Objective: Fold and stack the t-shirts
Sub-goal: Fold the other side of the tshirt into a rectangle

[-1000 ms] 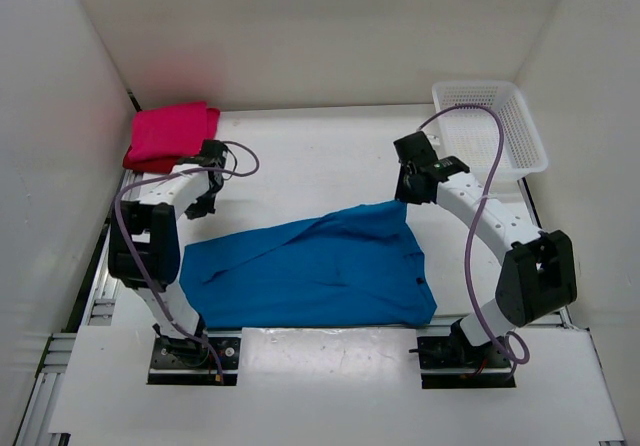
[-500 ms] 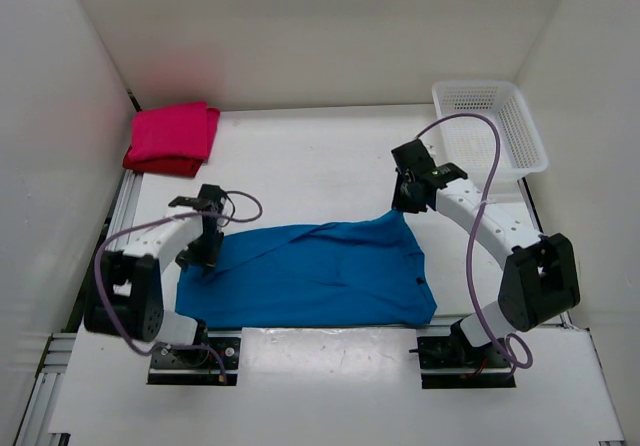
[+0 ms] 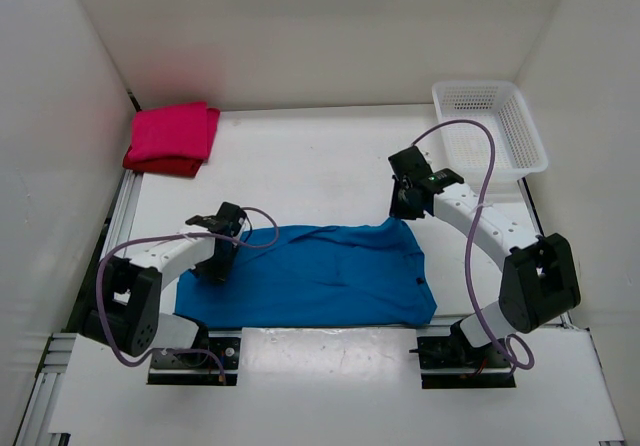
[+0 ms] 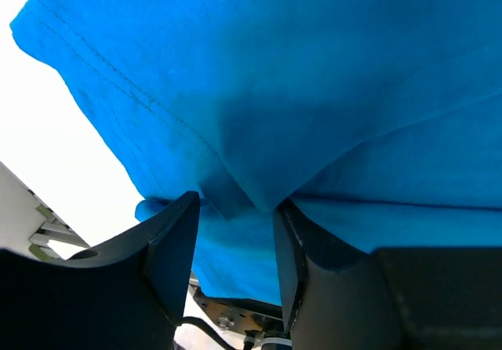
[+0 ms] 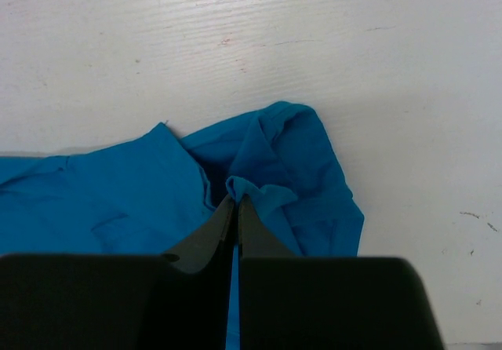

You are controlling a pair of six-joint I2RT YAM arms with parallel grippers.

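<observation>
A bright blue t-shirt (image 3: 320,276) lies spread across the near half of the table. My left gripper (image 3: 222,264) is at its upper left edge. In the left wrist view its jaws stand open (image 4: 235,209), with a fold of the blue t-shirt (image 4: 314,75) hanging between the fingertips. My right gripper (image 3: 401,209) is at the shirt's far right corner. It is shut (image 5: 235,201) on a small pinch of the blue cloth (image 5: 102,201). A folded magenta-pink t-shirt (image 3: 174,132) lies on a dark red t-shirt (image 3: 158,165) at the back left.
A white mesh basket (image 3: 528,136) stands at the back right corner. White walls close in the table on the left, back and right. Bare table (image 5: 314,36) lies beyond the blue shirt's far edge.
My left arm has swung from beside the pink stack down to the blue shirt's left edge, and its jaws have opened. The right gripper has lowered its corner slightly and the shirt lies flatter.
</observation>
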